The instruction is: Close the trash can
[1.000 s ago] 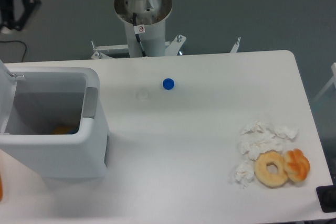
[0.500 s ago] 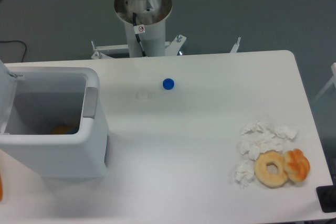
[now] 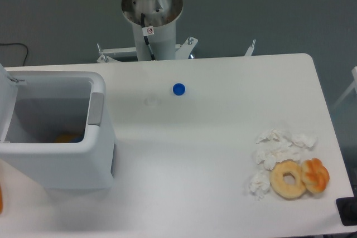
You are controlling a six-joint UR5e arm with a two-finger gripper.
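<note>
Your trash can (image 3: pixel 56 132) sits at the nine o'clock side of the table (image 3: pixel 212 137), mouth wide open, with its lid (image 3: pixel 5 101) standing up along the far left edge of the picture. The grey latch tab (image 3: pixel 96 108) faces three o'clock on the right rim. Something orange (image 3: pixel 67 137) lies at the bottom of the bin.

What has changed: a second ago a dark shape, most likely the tool end of the arm, showed at the top left corner near eleven o'clock. Half a second ago it had already left the picture, and it is gone now too. Only the arm's base column (image 3: pixel 152 20) at twelve o'clock and a bit of the shoulder joint remain visible. So you cannot see the gripper at all, and whether its fingers are apart or together cannot be told.

The bin and its lid have not moved across the three pictures, so nothing of the closing is done yet. My reading is that the arm is swinging round outside the view to get behind the lid from the nine o'clock side.

The blue cap (image 3: pixel 178 88), the crumpled tissues (image 3: pixel 276 151) and the two donuts (image 3: pixel 300 178) at four o'clock lie well apart from the bin.
</note>
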